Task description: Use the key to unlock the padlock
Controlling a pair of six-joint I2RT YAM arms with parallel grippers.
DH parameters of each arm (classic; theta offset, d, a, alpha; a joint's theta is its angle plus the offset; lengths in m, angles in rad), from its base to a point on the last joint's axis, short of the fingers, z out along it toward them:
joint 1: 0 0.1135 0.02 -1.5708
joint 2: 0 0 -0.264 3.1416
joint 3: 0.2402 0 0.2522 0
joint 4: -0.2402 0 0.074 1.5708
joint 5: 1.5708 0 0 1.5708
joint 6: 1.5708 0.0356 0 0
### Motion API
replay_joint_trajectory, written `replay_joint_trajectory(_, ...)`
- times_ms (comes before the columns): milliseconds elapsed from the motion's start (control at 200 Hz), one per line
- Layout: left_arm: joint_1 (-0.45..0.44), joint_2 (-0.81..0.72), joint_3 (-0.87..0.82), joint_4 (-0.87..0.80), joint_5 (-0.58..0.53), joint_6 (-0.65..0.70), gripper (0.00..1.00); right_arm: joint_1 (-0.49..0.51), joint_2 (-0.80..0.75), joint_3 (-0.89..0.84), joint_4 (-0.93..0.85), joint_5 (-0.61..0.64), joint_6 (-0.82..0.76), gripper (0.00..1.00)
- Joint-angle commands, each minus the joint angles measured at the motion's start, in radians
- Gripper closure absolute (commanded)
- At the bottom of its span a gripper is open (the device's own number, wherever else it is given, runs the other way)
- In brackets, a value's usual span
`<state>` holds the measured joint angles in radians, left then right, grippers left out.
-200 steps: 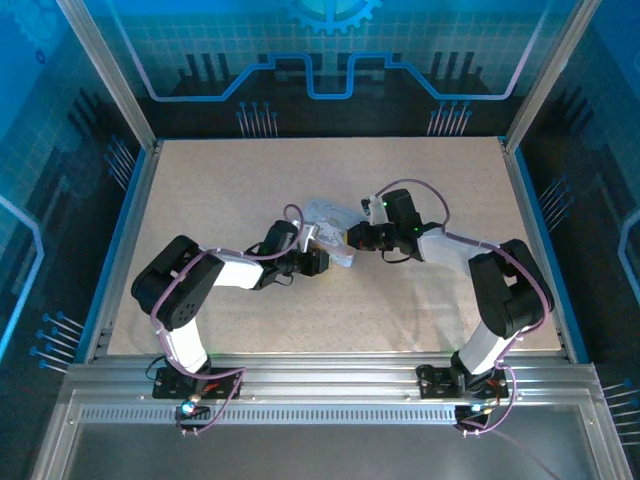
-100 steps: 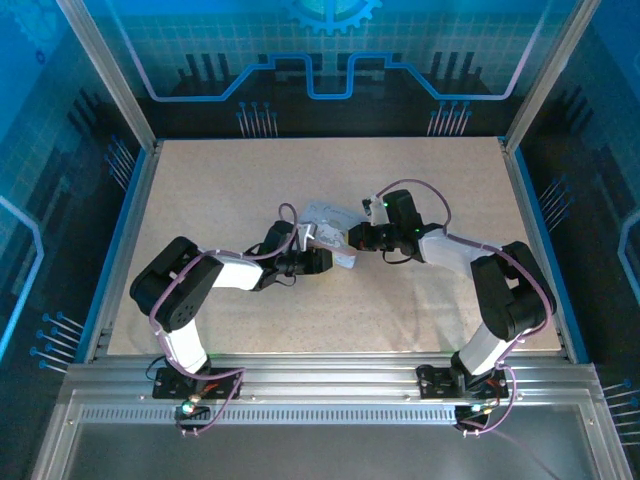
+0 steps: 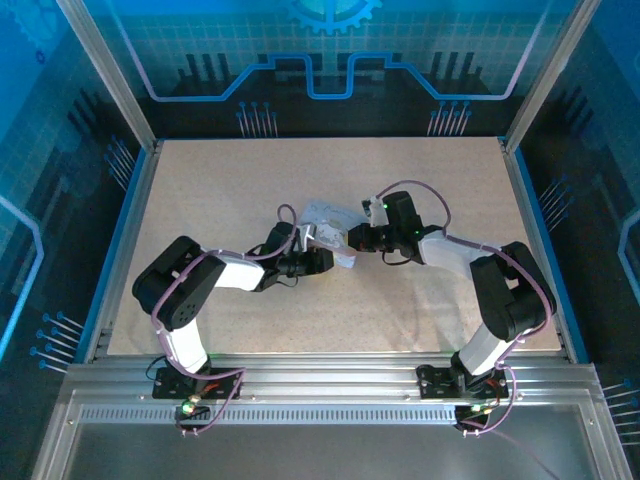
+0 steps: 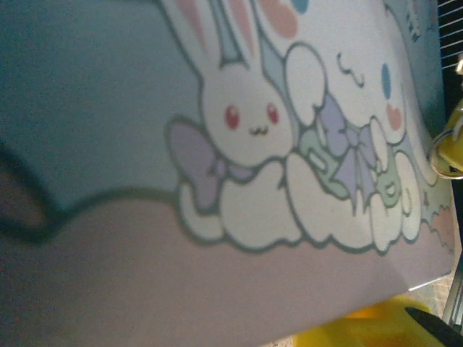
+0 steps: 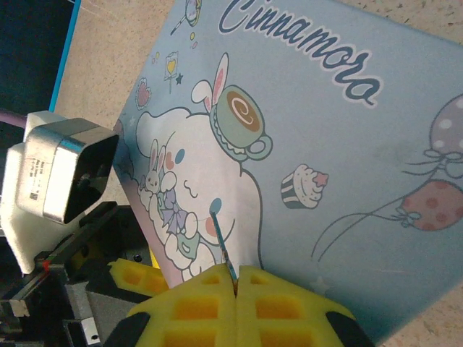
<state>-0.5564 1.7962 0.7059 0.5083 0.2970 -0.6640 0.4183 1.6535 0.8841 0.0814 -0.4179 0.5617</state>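
Observation:
A pale blue tin (image 5: 325, 144) printed with cartoon bunnies lies between my two grippers, and in the top view the tin (image 3: 328, 222) sits mid-table. My right gripper (image 5: 236, 285) is shut, and a thin bluish-silver sliver, the key (image 5: 223, 246) seen edge-on, sticks out from between its yellow pads towards the tin's face. My left gripper (image 3: 325, 260) is at the tin's near corner, its yellow pad (image 4: 362, 329) under the tin's edge. A small blurred yellowish piece with a metal ring, apparently my right gripper's fingertip, shows at the tin's right edge.
The speckled tabletop (image 3: 220, 200) is walled by blue panels and metal posts. The left arm's silver camera housing (image 5: 65, 170) sits close beside the tin in the right wrist view. Both arms reach inward and nearly meet at the centre.
The left gripper has shifted slightly at the tin's near corner. The right arm and the tin have barely moved.

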Motion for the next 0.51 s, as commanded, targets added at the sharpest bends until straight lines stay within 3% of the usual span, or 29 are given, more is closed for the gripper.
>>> replay_joint_trajectory(0, -0.021, 0.022, 0.032, 0.042, -0.058, -0.059, 0.59, 0.029, 0.015, -0.035, -0.042, 0.011, 0.02, 1.0)
replay_joint_trajectory(500, -0.025, 0.007, 0.007, 0.069, -0.114, -0.09, 0.71, 0.036, 0.001, -0.037, -0.041, 0.01, 0.019, 1.0)
